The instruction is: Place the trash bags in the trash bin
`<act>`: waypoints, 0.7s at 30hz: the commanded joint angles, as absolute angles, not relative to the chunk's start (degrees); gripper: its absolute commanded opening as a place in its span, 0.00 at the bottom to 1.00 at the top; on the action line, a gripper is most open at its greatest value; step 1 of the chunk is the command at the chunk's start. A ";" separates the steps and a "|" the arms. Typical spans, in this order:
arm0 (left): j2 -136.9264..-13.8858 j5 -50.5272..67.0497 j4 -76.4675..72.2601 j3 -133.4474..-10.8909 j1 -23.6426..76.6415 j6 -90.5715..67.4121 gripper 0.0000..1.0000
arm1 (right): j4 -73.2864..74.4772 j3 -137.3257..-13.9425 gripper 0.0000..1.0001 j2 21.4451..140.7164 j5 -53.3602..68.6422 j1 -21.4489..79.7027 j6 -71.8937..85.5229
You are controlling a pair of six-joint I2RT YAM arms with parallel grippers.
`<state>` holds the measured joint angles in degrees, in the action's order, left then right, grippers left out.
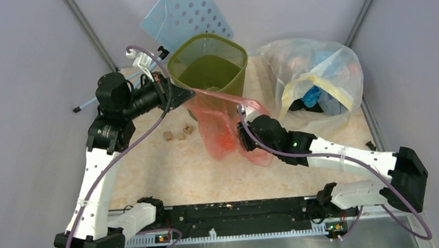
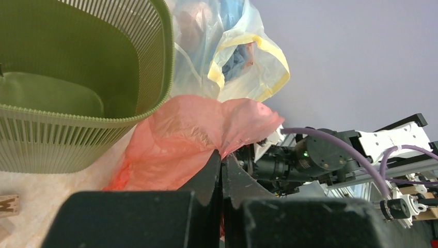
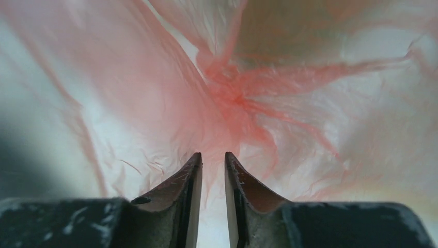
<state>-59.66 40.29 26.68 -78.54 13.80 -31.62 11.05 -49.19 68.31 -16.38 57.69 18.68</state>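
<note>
The trash bag [image 1: 223, 124], thin crinkly orange-red plastic, hangs stretched in front of the olive-green trash bin [image 1: 210, 66]. My left gripper [image 1: 189, 94] is shut on the bag's upper edge beside the bin's near rim. In the left wrist view its jaws [image 2: 223, 160] pinch a fold of the bag [image 2: 191, 129], with the bin [image 2: 77, 62] to the left. My right gripper [image 1: 244, 131] is at the bag's right side. In the right wrist view its gripper [image 3: 213, 157] stands slightly open, the bag's film [image 3: 232, 93] filling the view just beyond the tips.
A large clear bag of colourful items [image 1: 313, 82] sits right of the bin. A pale blue perforated panel [image 1: 189, 12] leans behind the bin. Small wooden blocks [image 1: 177, 134] lie on the table left of the trash bag. Grey walls close in both sides.
</note>
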 commanded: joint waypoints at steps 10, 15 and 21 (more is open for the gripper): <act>-59.90 41.84 23.55 -78.46 13.54 -31.11 0.00 | 4.37 -55.11 0.39 63.60 -8.15 59.33 12.82; -60.35 42.91 22.53 -79.04 13.54 -32.66 0.00 | 5.18 -55.92 0.43 63.64 -7.55 59.33 11.51; -60.77 42.75 22.15 -79.22 13.54 -33.22 0.00 | 5.32 -56.78 0.53 63.04 -1.92 59.48 9.10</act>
